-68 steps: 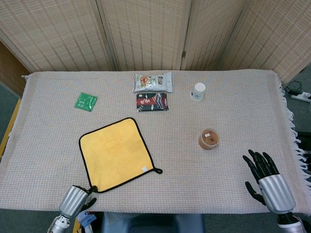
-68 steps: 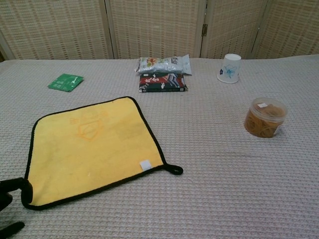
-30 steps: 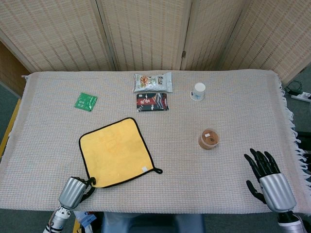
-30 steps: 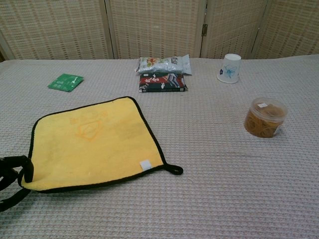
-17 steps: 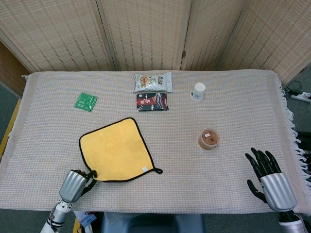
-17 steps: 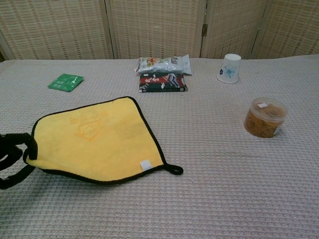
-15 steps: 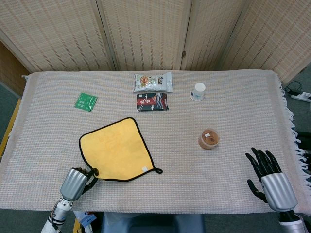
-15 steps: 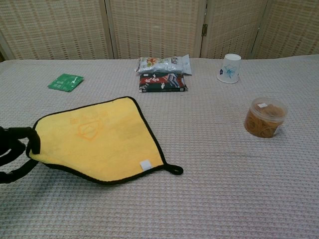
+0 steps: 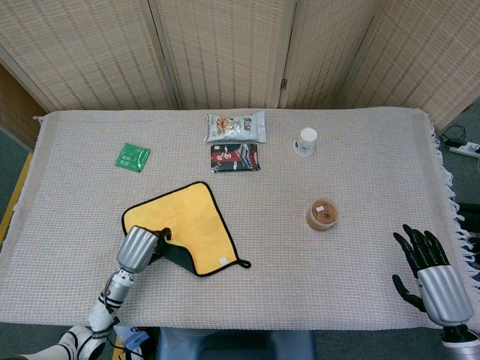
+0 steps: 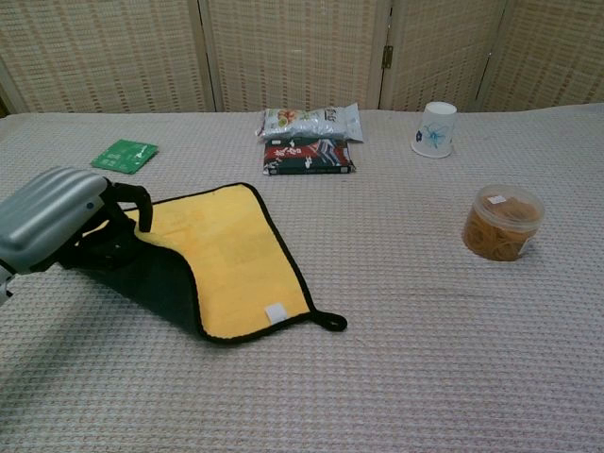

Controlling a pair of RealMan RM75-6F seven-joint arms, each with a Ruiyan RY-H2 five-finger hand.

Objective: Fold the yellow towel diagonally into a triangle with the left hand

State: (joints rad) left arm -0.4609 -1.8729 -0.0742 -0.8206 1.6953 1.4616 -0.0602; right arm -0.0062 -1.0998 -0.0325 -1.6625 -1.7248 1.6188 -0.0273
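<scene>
**A:** Since the near corner of the yellow towel (image 10: 236,255) is already off the cloth-covered table (image 9: 360,187), which step would you say this is?

**B:** The fold itself, about midway. The left hand (image 10: 71,226) grips that near-left corner and carries it over the towel, so a dark underside flap (image 10: 156,283) shows below the hand. The rest of the towel lies flat on the left half of the table, its hanging loop (image 10: 330,322) pointing toward the robot's right.

**A:** And the right hand?

**B:** The right hand (image 9: 435,274) is at the near right edge, fingers spread, holding nothing, well apart from the towel.

**A:** What does the next move call for?

**B:** I'd judge the held corner has to travel across to the far corner (image 10: 247,187), diagonally opposite, and be laid there so the black edges meet. The risk is dragging the flat part along, or landing short and leaving a lopsided triangle.

**A:** Anything in the way?

**B:** Not close by. The tub of rubber bands (image 10: 503,223) sits to the right, well apart. Farther back are a green packet (image 10: 125,155) on the left, a dark snack packet (image 10: 309,157) with a pale snack bag (image 10: 311,121) touching it behind, and a paper cup (image 10: 435,129). Beyond them stands a woven screen (image 9: 225,45).
</scene>
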